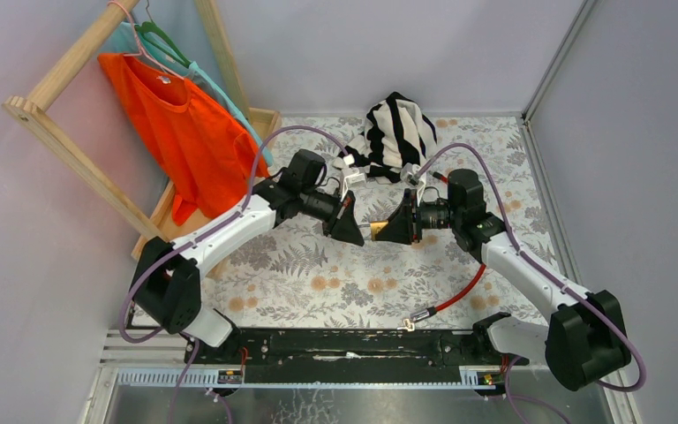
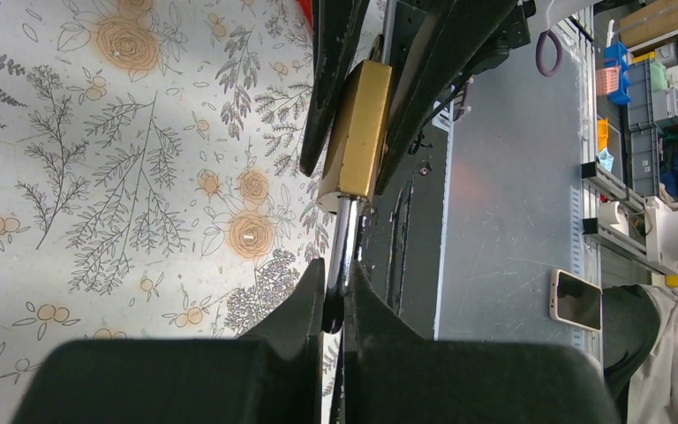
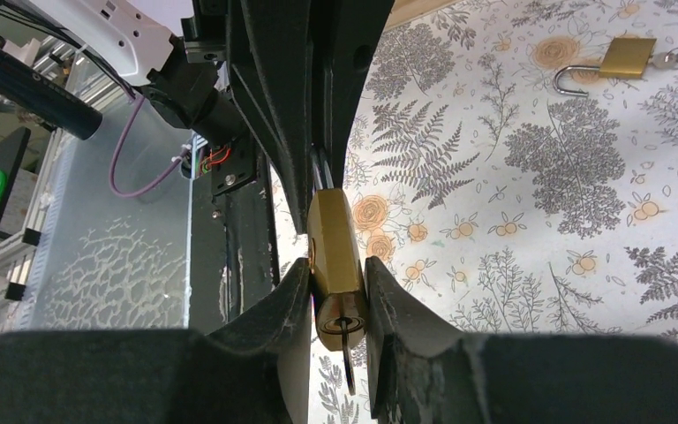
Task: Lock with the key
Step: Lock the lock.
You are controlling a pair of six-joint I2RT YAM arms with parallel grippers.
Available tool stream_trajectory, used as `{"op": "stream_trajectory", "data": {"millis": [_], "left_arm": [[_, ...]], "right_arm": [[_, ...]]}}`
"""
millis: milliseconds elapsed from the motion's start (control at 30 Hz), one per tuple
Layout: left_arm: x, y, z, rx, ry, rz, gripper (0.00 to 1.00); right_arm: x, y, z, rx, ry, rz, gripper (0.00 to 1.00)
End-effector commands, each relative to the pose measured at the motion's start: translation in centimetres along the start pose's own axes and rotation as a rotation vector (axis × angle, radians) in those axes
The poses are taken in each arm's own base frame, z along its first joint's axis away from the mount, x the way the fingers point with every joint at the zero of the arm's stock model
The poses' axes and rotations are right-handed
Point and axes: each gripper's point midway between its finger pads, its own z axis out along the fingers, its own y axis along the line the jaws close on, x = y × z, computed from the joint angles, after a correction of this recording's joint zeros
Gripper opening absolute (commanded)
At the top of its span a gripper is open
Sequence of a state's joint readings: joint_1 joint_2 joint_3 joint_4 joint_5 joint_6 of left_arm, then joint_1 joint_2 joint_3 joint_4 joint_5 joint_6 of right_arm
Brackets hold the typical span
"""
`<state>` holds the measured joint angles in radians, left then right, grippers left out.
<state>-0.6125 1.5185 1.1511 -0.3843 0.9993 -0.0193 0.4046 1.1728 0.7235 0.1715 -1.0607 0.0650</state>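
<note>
The brass padlock is held above the middle of the floral worktop, between both arms. The right fingers clamp its body, with the key in the keyhole. The left fingers pinch its steel shackle. In the right wrist view, a second, open padlock lies at 1 o'clock.

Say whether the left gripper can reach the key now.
Probably not: the left gripper is shut on the shackle; the key sits at the padlock's opposite end, enclosed by the right gripper.
</note>
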Motion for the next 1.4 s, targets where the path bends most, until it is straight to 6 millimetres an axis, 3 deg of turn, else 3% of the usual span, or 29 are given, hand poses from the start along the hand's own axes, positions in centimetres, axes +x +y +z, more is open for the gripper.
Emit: {"op": "stream_trajectory", "data": {"millis": [0,300,467,633,933,1067,1167,1367], "left_arm": [[-6.1,-2.4,2.7,0.074,-0.131,0.203,0.00],[-8.0,-3.0,2.9,0.089,-0.196,0.264,0.00],[-9.9,-3.3,2.5,0.076,-0.257,0.302,0.00],[-10.1,-4.1,2.4,0.106,-0.251,0.325,0.00],[-10.1,-5.7,2.1,0.174,-0.278,0.280,0.00],[-9.1,-4.8,1.6,0.093,-0.247,0.355,0.00],[-7.8,-4.2,1.0,0.048,-0.212,0.406,0.00],[-5.8,-3.3,-0.6,-0.021,-0.138,0.471,0.00]], "right_arm": [[-4.6,3.3,1.7,-0.137,-0.114,-0.171,0.00],[-4.9,3.5,1.8,-0.142,-0.131,-0.159,0.00],[-6.5,3.9,1.7,-0.147,-0.166,-0.130,0.00],[-7.5,4.1,1.7,-0.150,-0.186,-0.128,0.00],[-6.3,2.5,1.8,-0.083,-0.151,-0.192,0.00],[-5.2,1.7,1.4,-0.036,-0.107,-0.225,0.00],[-4.5,1.1,0.9,0.004,-0.069,-0.260,0.14],[-5.1,-0.6,-1.9,0.107,-0.067,-0.297,0.56]]}}
